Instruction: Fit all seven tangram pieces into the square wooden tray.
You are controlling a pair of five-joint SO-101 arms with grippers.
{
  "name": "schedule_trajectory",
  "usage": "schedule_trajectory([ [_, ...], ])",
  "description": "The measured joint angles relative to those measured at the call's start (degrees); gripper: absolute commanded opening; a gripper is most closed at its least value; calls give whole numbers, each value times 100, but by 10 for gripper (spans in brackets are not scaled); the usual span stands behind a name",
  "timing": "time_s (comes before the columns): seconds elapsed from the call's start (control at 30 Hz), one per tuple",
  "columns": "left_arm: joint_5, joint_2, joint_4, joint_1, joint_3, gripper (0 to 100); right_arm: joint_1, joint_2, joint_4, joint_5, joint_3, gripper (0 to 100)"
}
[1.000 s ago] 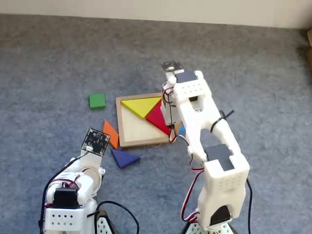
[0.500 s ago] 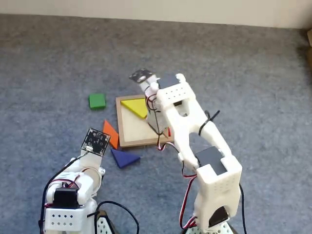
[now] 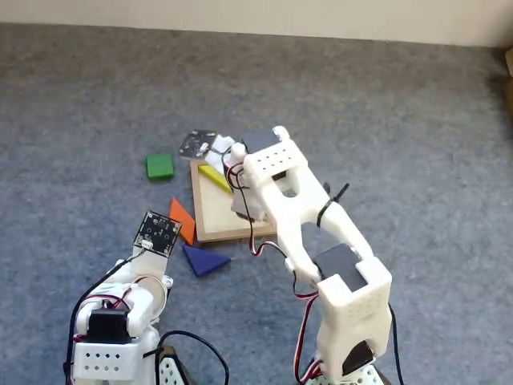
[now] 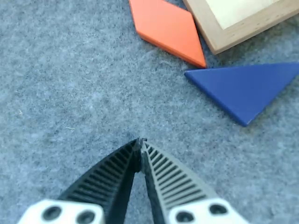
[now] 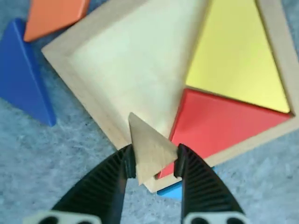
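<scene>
A grey, felt-like tabletop [image 3: 417, 120] carries a square wooden tray [image 3: 232, 235] near its middle. Inside the tray, a yellow triangle [image 5: 238, 60] and a red triangle [image 5: 219, 121] lie flat, touching along one edge and filling the half away from the loose pieces; the other half shows bare wood. The right arm stretches from the near edge across the tray. Its right claw [image 5: 154, 154] pinches a plain wooden triangle [image 5: 147, 144] between both fingers, held over the tray's rim just beside the red triangle. A light blue piece [image 5: 170, 190] peeks out at the tray's outer edge there. On the tabletop outside the tray, an orange parallelogram [image 3: 182, 219] lies just beside the rim, with a dark blue triangle [image 3: 205, 259] near it toward the near edge. A green square [image 3: 159, 166] sits apart, toward the far edge. The left claw [image 4: 141, 144], pressed together and holding nothing, hangs over bare tabletop near the blue triangle.
</scene>
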Motion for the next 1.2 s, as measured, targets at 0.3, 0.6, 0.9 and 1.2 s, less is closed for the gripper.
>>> schedule_trajectory([
  [0.3,0,0,0,0,0,8,-70,0,0,378,0,220],
  [0.6,0,0,0,0,0,8,-70,0,0,378,0,228],
  [0.9,0,0,0,0,0,8,-149,0,-18,-167,0,12],
  [1.2,0,0,0,0,0,8,-202,0,-1204,-2734,149,10],
])
